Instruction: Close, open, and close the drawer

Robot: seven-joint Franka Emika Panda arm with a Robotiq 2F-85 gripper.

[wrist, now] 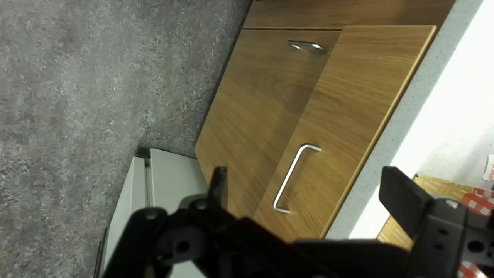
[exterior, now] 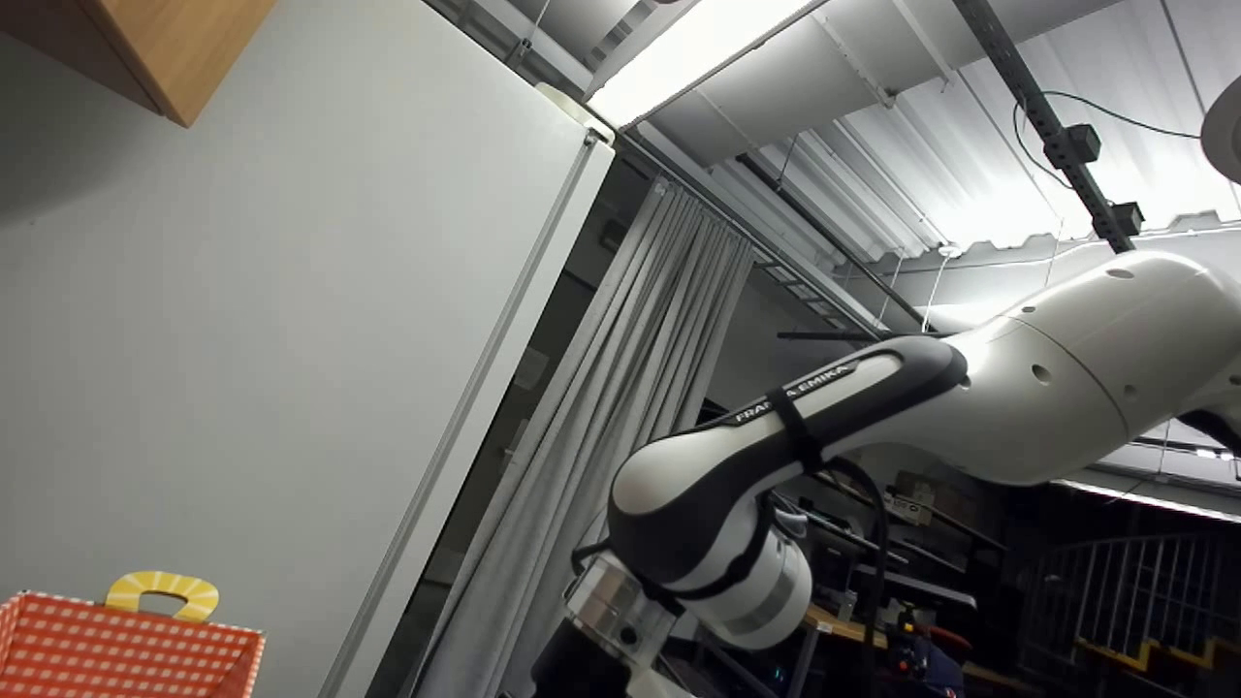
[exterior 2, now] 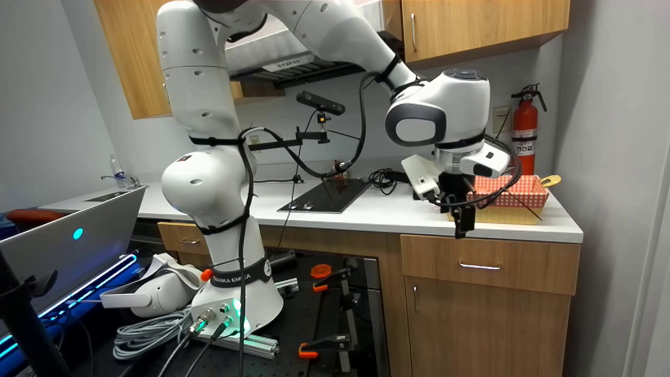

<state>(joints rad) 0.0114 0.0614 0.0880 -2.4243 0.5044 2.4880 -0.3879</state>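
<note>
Wrist view: pincer [wrist: 303,181] spread wide, nothing held; bar handle [wrist: 288,176] beyond its fingertips [wrist: 401,200], framed between them, not touching; wood-grain drawer [wrist: 355,100] just behind handle, fully home or slightly out, cannot tell. In an exterior view: red-gingham basket [exterior 2: 515,217] behind pincer, fire extinguisher [exterior 2: 525,124] farther behind it

White robot arm [exterior: 902,431], gray curtain [exterior: 611,417] behind, red checked basket [exterior: 126,650] lower left, bright ceiling light [exterior: 698,58]

Drawer [wrist: 341,121] — one end behind pincer [wrist: 304,181]
</note>
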